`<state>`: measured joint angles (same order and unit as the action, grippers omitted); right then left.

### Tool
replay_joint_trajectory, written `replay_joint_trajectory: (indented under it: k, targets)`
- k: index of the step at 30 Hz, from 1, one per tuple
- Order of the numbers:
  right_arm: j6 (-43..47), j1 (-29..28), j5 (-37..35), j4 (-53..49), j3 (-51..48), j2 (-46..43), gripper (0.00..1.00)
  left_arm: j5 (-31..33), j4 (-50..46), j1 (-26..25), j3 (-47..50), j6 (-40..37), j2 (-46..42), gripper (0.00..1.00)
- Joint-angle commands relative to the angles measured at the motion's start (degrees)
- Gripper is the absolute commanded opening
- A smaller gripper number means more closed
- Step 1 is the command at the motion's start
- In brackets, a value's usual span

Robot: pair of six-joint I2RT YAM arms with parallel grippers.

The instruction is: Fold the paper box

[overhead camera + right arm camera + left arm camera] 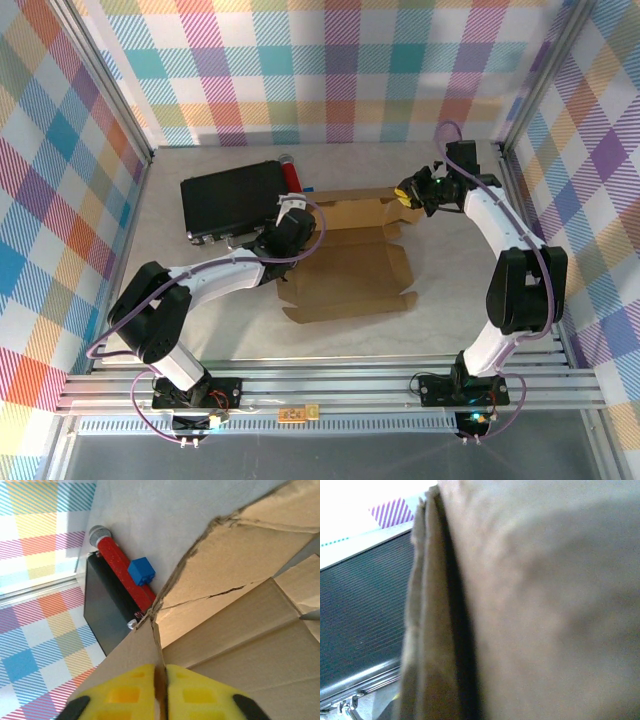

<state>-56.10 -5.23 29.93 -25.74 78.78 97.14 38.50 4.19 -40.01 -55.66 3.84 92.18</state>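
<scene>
The paper box (350, 278) is a brown cardboard sheet lying flat mid-table, with its far flap (352, 211) raised. My right gripper (412, 190) is at that flap's right end. In the right wrist view its yellow pads (125, 696) are closing on a cardboard edge (159, 645) of the paper box (235, 630), with my right gripper (161, 697) at the bottom. My left gripper (290, 217) sits at the flap's left end. The left wrist view has the paper box (545, 605) pressed close, a folded edge (427, 630) running down toward the jaws. Its fingers are hidden.
A black flat case (232, 200) lies at the back left, touching the box's left end; it also shows as black case (360, 615) and black case (102, 610). A red cylinder (122, 572) with a blue block (140, 571) lies along its right side. Plaid walls enclose the table.
</scene>
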Motion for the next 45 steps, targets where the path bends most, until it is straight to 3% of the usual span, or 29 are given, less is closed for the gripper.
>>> replay_joint_trajectory:
  k: [1, 4, 5, 7, 10, 15, 21, 33, 36, 40, 43, 45]
  targets:
    - [-2.94, -0.24, 1.09, 2.72, -0.77, -0.05, 0.06, -2.43, -1.11, 1.04, -1.37, 1.51, -1.25, 0.00]
    - [-5.85, 0.38, 1.26, 4.83, -1.15, -1.08, 0.05, -4.69, -1.83, 2.01, -1.34, 3.33, -2.40, 0.00]
    - [-6.84, 0.64, 1.39, 5.56, -1.14, -1.59, 0.10, -5.50, -2.27, 2.40, -1.43, 3.94, -2.88, 0.00]
    - [-8.37, 1.46, 0.79, 6.99, -1.38, -3.28, 0.30, -7.59, -3.31, 3.34, -1.53, 5.41, -4.21, 0.00]
    - [-6.88, 2.46, -2.71, 8.04, -3.18, -7.57, 0.52, -10.78, -5.97, 4.95, -2.33, 7.26, -6.05, 0.00]
    - [-1.24, 3.39, -6.22, 9.53, -14.20, -14.00, 0.60, -15.61, -11.05, 7.36, -4.58, 8.40, -7.96, 0.00]
    - [4.51, 2.51, -5.08, 17.18, -25.60, -13.30, 0.54, -17.36, -17.02, 8.70, -7.67, 9.61, -7.81, 0.00]
    - [12.98, -1.79, -8.83, 13.35, -19.10, -2.73, 0.43, -18.46, -21.74, 9.33, -10.85, 10.05, -6.58, 0.00]
    - [14.03, -2.17, -8.40, 13.48, -17.85, -1.87, 0.24, -18.86, -22.22, 9.42, -11.12, 10.05, -6.41, 0.00]
    - [16.69, -5.47, -12.71, 9.63, -14.84, -3.89, 0.09, -18.44, -23.38, 9.51, -11.89, 10.39, -5.73, 0.00]
    - [18.66, -9.13, -19.87, 4.23, -12.40, -5.24, 0.00, -17.63, -24.45, 9.59, -12.79, 11.35, -5.09, 0.00]
    - [20.19, -11.90, -23.62, 2.48, -11.55, -5.96, 0.00, -17.38, -25.09, 9.60, -13.40, 12.17, -4.67, 0.00]
